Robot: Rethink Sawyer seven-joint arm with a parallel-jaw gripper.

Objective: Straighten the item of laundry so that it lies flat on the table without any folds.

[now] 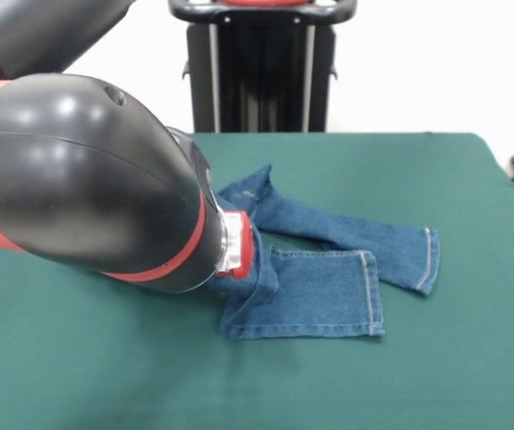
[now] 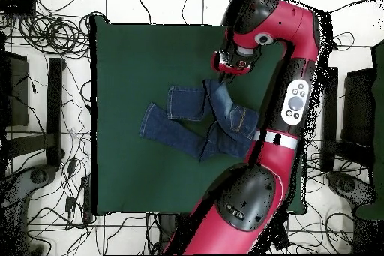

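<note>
Green felt covers the table, and the jeans lie near its middle, 1 leg folded back on itself and the other stretched out beside it. Over the folded leg's bend hangs the gripper, its fingers hidden by the arm, so I cannot tell whether it is open or closed.

Crumpled jeans on green table

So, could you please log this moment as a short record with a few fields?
garment: blue jeans, on the table
legs: spread apart; the front view's nearer one doubled back on itself
folded leg's bend: bunched and lifted at the arm's tip
arm: bulky red and black arm low over the jeans, hiding the pincer
flatness: not flat yet, folds remain
</note>
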